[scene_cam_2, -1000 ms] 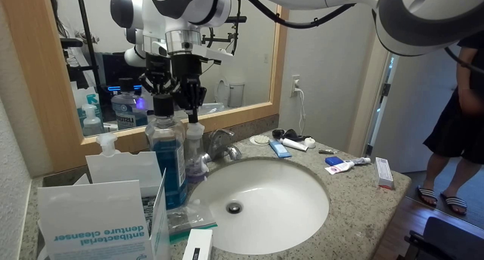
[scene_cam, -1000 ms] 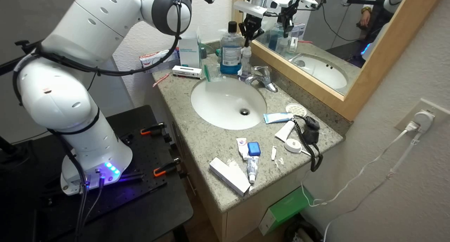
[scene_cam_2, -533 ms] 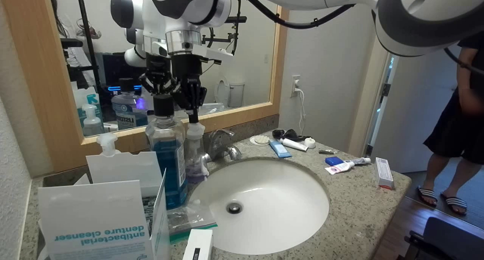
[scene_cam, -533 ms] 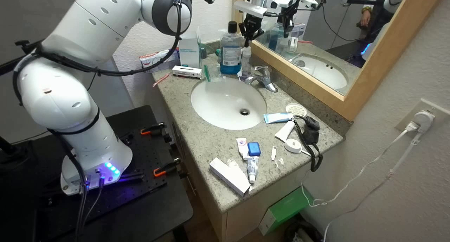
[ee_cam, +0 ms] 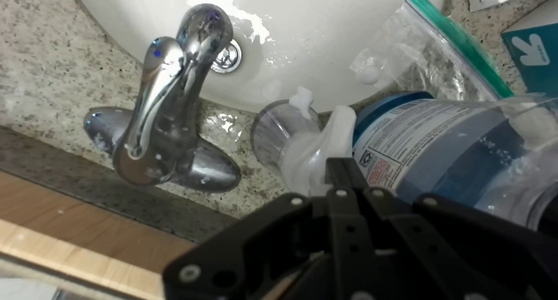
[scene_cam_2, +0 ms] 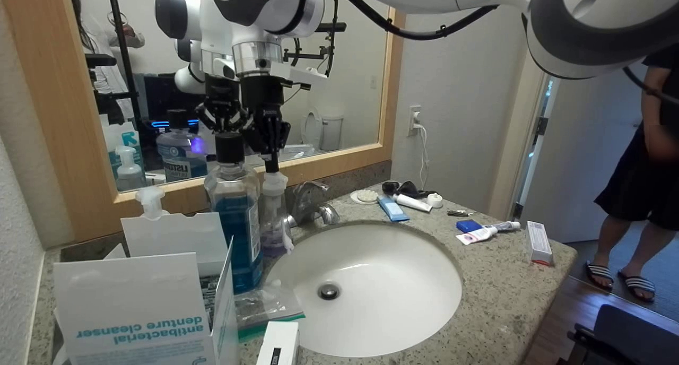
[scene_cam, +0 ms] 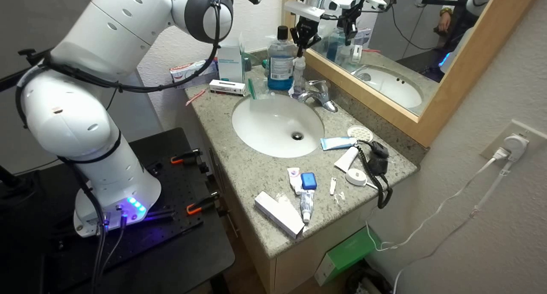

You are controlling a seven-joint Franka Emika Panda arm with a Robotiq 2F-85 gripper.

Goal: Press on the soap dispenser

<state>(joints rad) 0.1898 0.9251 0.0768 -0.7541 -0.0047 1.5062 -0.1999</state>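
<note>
The soap dispenser, a small clear bottle with a white pump top and a little pale purple liquid, stands upright between the mouthwash and the faucet in both exterior views [scene_cam: 299, 78] [scene_cam_2: 273, 216]. In the wrist view its white pump [ee_cam: 307, 162] shows at the fingertips, with white foam [ee_cam: 301, 100] by its nozzle. My gripper [ee_cam: 348, 172] is shut with nothing between its fingers. It points straight down, fingertips touching the pump's top, in both exterior views [scene_cam: 300, 52] [scene_cam_2: 271, 165]. The fingers hide part of the pump head in the wrist view.
A tall blue mouthwash bottle [scene_cam_2: 236, 211] stands close beside the dispenser. The chrome faucet [scene_cam_2: 310, 201] is on its other side, the mirror frame [scene_cam_2: 334, 155] behind. The sink [scene_cam_2: 382, 301], a plastic bag [scene_cam_2: 268, 304] and an open white box [scene_cam_2: 127, 301] are in front.
The arm and gripper look almost still, fingertips on the pump. The white foam at the dispenser's nozzle has slid down into a thinner hanging strand.
</note>
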